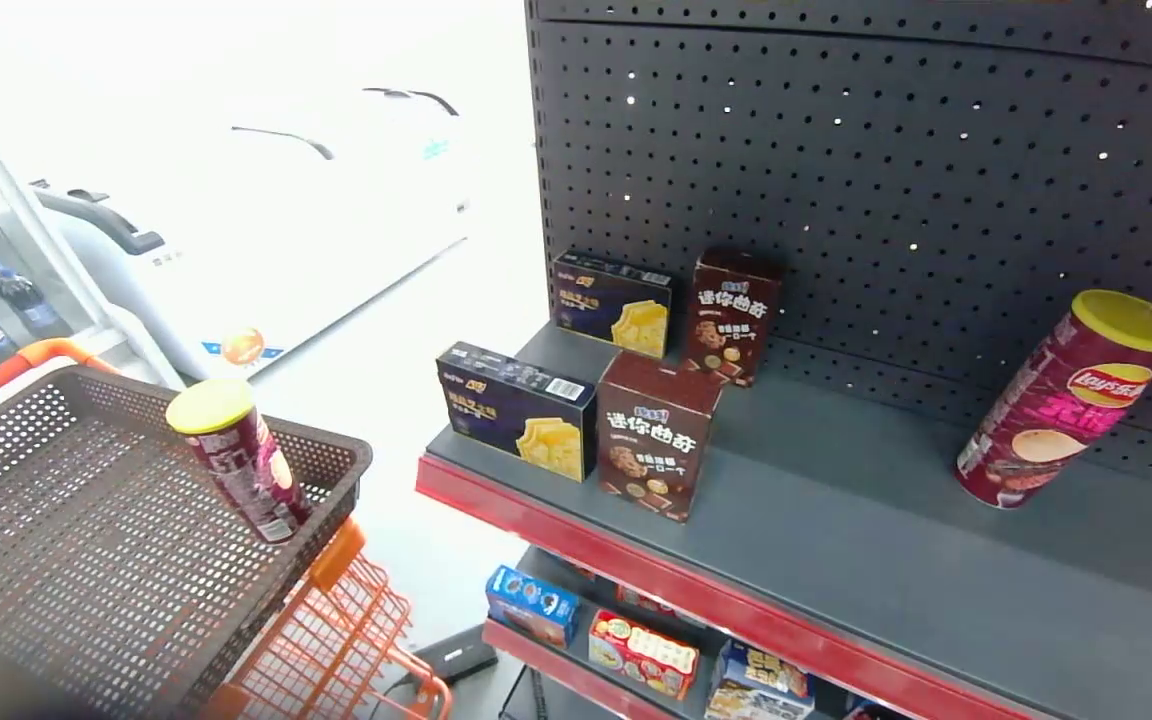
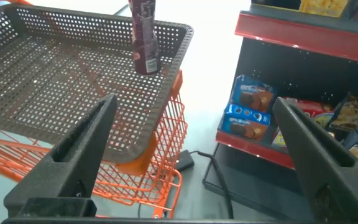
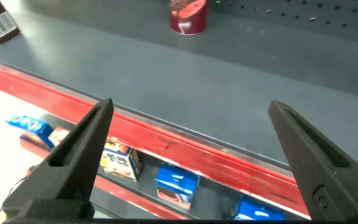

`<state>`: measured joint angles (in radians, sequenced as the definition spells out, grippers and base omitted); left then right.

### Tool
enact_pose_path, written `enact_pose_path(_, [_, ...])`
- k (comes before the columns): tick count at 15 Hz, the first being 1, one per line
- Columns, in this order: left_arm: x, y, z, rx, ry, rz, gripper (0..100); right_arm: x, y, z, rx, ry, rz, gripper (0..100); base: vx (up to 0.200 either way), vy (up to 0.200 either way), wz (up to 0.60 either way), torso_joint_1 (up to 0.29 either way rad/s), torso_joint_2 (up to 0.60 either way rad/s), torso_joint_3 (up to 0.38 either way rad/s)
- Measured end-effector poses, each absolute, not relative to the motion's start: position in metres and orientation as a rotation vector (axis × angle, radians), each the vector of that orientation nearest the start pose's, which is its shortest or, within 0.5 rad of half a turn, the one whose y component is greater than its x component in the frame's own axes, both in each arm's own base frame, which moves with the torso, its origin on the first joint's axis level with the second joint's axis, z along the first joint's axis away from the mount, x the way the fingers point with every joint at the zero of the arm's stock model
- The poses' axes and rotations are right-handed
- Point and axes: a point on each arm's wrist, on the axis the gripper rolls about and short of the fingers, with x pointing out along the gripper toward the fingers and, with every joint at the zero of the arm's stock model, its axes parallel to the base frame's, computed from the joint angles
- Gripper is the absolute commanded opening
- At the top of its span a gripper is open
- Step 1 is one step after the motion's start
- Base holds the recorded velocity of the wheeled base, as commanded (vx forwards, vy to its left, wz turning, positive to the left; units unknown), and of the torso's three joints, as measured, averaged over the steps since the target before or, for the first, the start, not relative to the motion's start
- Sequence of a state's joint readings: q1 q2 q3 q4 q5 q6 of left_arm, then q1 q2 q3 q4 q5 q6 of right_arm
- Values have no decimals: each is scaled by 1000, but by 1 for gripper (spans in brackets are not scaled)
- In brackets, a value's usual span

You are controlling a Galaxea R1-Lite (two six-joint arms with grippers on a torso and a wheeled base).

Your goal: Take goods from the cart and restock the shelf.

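A maroon chip can (image 1: pixel 239 458) with a yellow lid stands upright in the brown cart basket (image 1: pixel 86 560), near its corner toward the shelf; its lower part (image 2: pixel 144 37) also appears in the left wrist view. A second maroon chip can (image 1: pixel 1068 398) stands on the grey shelf (image 1: pixel 836 520) against the pegboard, and its base (image 3: pixel 188 16) shows in the right wrist view. My left gripper (image 2: pixel 191 149) is open, hovering low beside the basket (image 2: pixel 55 81) and short of the can. My right gripper (image 3: pixel 188 155) is open in front of the shelf's red front edge (image 3: pixel 166 134), with nothing between its fingers.
Two dark blue boxes (image 1: pixel 516 408) and two brown cookie boxes (image 1: pixel 654 432) stand at the shelf's left end. Between them and the can the shelf surface is bare. Lower shelves (image 1: pixel 636 650) hold snack packs. The basket sits on an orange cart frame (image 1: pixel 336 640).
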<state>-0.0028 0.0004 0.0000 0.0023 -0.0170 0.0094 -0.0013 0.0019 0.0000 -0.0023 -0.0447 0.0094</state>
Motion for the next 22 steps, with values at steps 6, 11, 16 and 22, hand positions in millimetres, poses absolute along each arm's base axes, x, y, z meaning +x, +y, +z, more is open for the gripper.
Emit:
enact_pose_path(6, [-23,0,75,12,3,-22,100,-23,-1,76,9,-2,-47,100,0,0,0,0,0,0])
enact_pose_path(11, [-23,0,75,11,3,-21,100,-23,-1,76,9,-2,-47,100,0,0,0,0,0,0])
enact_pose_path(16, [-27,0,114,15,-26,4,100,-23,-1,76,9,-2,-46,100,0,0,0,0,0,0])
enact_pose_path(22, [31,2,169,-20,219,64,100,-23,-1,76,9,-2,-47,100,0,0,0,0,0,0])
